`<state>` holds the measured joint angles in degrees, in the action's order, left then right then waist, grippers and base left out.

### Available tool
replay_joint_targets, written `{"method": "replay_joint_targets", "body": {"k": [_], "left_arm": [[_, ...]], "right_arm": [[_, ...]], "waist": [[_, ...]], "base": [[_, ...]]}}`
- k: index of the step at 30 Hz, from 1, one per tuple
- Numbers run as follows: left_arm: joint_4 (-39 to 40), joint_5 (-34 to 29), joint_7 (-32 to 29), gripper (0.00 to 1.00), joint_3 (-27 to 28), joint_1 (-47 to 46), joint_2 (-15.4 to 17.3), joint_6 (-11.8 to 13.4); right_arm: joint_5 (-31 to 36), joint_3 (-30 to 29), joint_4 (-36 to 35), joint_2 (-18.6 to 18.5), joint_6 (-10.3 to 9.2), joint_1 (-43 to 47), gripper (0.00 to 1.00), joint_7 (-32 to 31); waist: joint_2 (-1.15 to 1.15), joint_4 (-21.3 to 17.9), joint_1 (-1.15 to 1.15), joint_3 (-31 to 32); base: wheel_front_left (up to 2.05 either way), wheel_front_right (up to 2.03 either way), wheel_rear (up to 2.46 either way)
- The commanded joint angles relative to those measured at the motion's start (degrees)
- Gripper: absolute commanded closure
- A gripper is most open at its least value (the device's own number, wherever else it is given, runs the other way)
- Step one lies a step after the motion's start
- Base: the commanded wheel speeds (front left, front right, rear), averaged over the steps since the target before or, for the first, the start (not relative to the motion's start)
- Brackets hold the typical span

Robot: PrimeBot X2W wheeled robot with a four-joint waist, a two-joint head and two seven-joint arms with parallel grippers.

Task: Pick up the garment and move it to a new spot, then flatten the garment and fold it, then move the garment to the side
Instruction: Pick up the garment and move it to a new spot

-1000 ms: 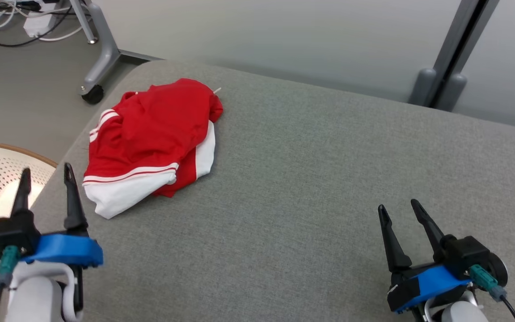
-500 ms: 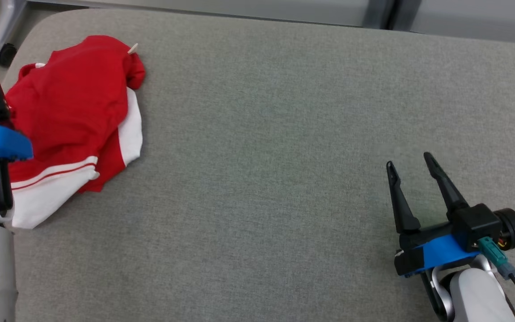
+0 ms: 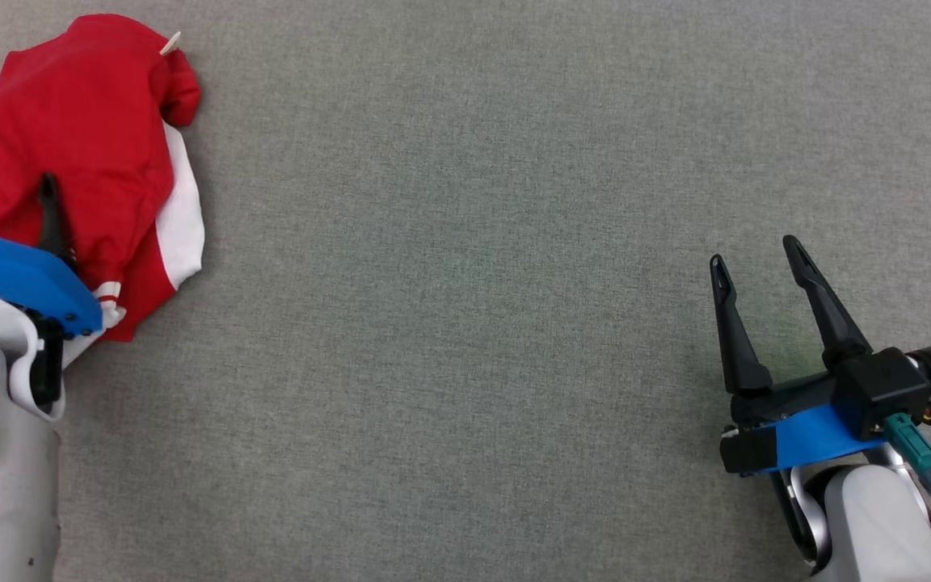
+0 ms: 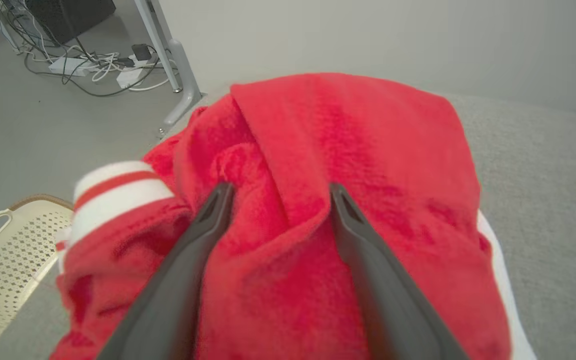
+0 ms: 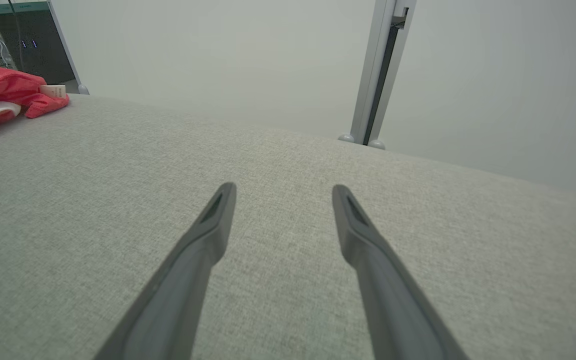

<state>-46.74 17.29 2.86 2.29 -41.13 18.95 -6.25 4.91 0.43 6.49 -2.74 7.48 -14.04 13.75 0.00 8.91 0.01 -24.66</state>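
You've got a crumpled red garment with white panels and white stripes [image 3: 69, 121] heaped at ten o'clock on the grey woven cushion surface [image 3: 465, 323], close to its edge. Your left gripper [image 3: 9, 198] is right over the heap, fingers spread wide and straddling a raised ridge of red cloth. The tips are down among the folds, though you can't tell whether they press in or just brush the top.

Your right gripper [image 3: 755, 252] sits well apart at four o'clock, fingers spread too, nothing between them, bare cushion beneath.

Expect this thing to be light, limp and fleecy. It won't hold a shape, it will sag and trail from wherever you pinch it, and layers may slide over one another. That ridge between the left fingers looks a fair place to bite: thick enough to fill the grip. Pinch deep, or you may lift one layer alone.

Now the unknowns. The heap's nine o'clock side runs off the head view, and the left gripper's blue mount covers its near edge. Shirt or shorts? You can't say. A small white tag [image 3: 170, 42] pokes out at twelve o'clock, and a white striped band [image 4: 118, 185] shows blurred at nine o'clock in the left wrist view.
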Motion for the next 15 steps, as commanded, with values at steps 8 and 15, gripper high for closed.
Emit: {"method": "replay_joint_targets", "body": {"k": [8, 15], "left_arm": [[-7.45, 3.03, -4.11, 0.71, -2.19, -0.57, -1.23, -1.04], [-8.65, 3.37, 1.58, 1.0, -3.79, -1.72, 0.96, -1.32]], "right_arm": [[-0.06, 0.7, 0.11, -0.27, 0.03, -0.6, 0.0, -0.04], [-1.36, 1.46, 1.15, -0.27, 0.03, 0.26, 0.0, 0.43]], "waist": [[0.0, 0.01, -0.01, 1.09], [0.0, -1.4, -0.01, 4.08]], "base": [[0.0, 0.0, 0.0], [0.0, 0.0, 0.0]]}}
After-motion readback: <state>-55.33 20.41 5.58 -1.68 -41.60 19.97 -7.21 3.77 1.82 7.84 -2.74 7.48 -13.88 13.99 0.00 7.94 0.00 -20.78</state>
